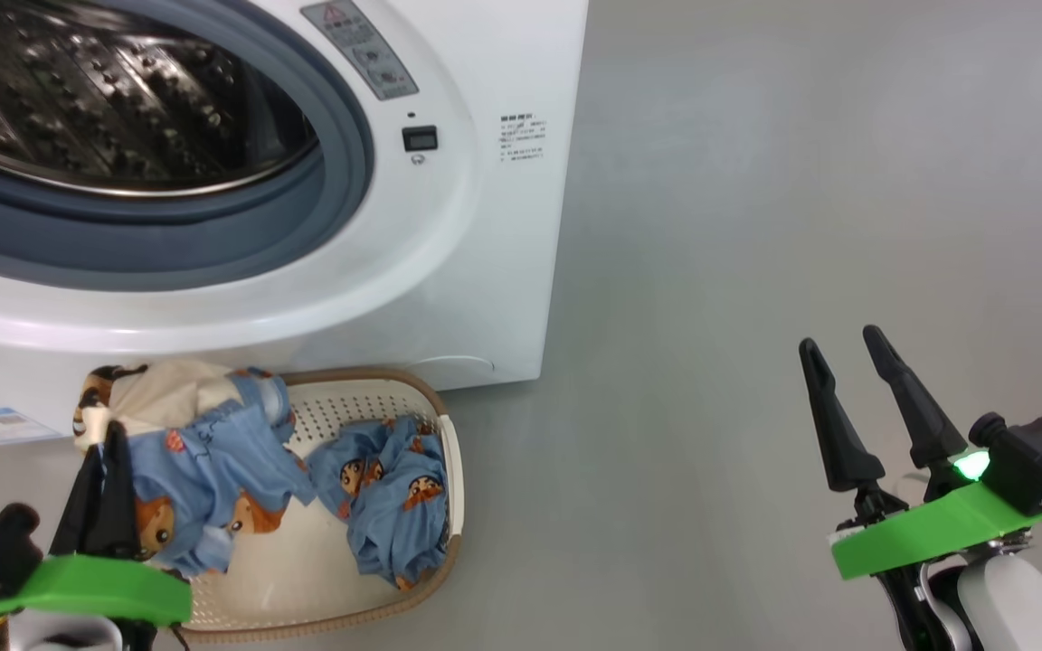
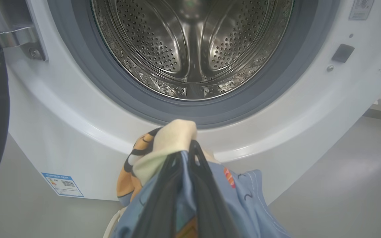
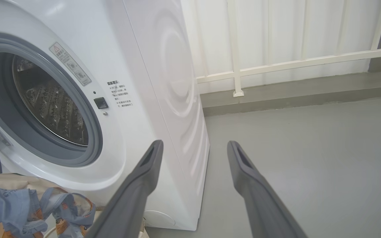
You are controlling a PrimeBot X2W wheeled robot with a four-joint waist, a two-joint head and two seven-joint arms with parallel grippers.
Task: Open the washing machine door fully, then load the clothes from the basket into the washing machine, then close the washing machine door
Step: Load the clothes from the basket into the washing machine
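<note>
1 garment (image 1: pixel 213 452) is clenched by the left fingers (image 1: pixel 114 497) above the basket (image 1: pixel 453 452) for loading; the right fingers (image 1: pixel 833 425) are spread, empty.

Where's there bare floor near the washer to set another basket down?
The grey floor right of the washing machine and basket is bare, out to the open right gripper. Crowded before the drum: the basket, with the left gripper shut on the clothes.
</note>
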